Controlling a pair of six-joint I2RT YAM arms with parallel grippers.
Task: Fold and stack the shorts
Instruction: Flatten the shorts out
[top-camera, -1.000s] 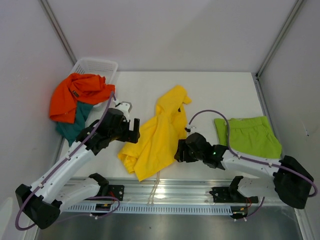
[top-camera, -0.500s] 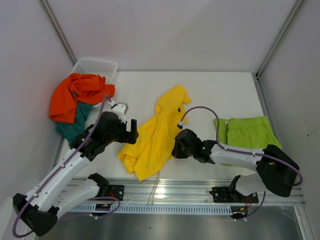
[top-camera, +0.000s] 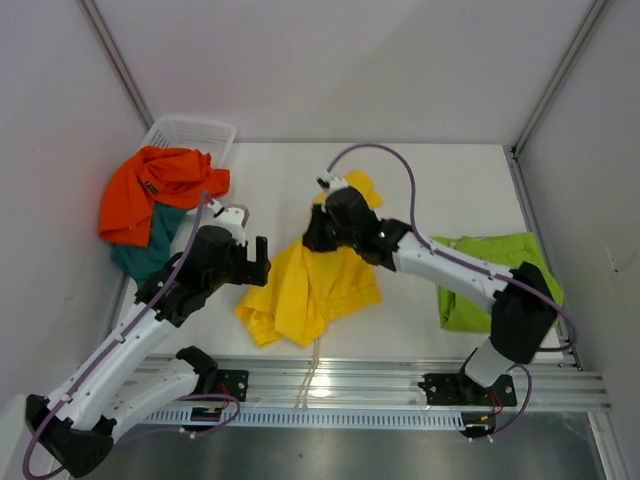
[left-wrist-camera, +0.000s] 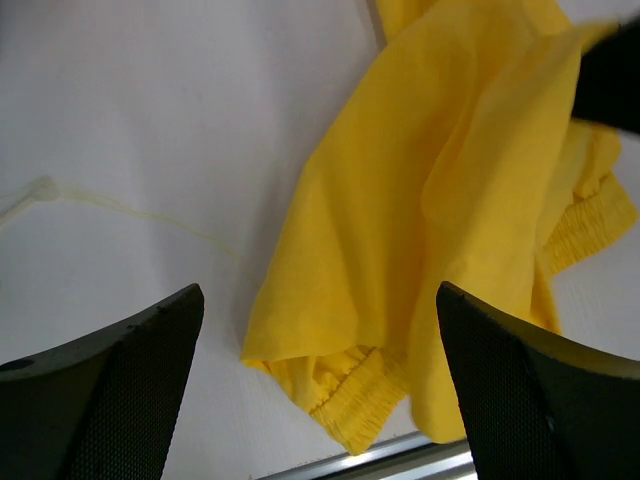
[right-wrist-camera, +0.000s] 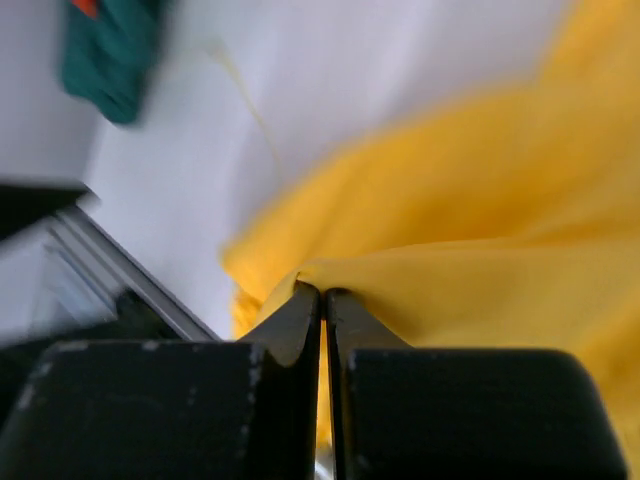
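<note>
Pinching yellow shorts (top-camera: 322, 287), R claw (right-wrist-camera: 322, 293) clamped tight on fold; L claw (left-wrist-camera: 318, 300) spread wide, holding nothing.

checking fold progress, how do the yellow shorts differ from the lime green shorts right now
The yellow shorts lie rumpled and partly doubled over mid-table; the lime green shorts lie flatter at the right side. The right hand is shut on a fold of the yellow shorts; no hand grips the lime green shorts, though the right arm passes above them. Both are plain soft cloth lying on the table.
</note>
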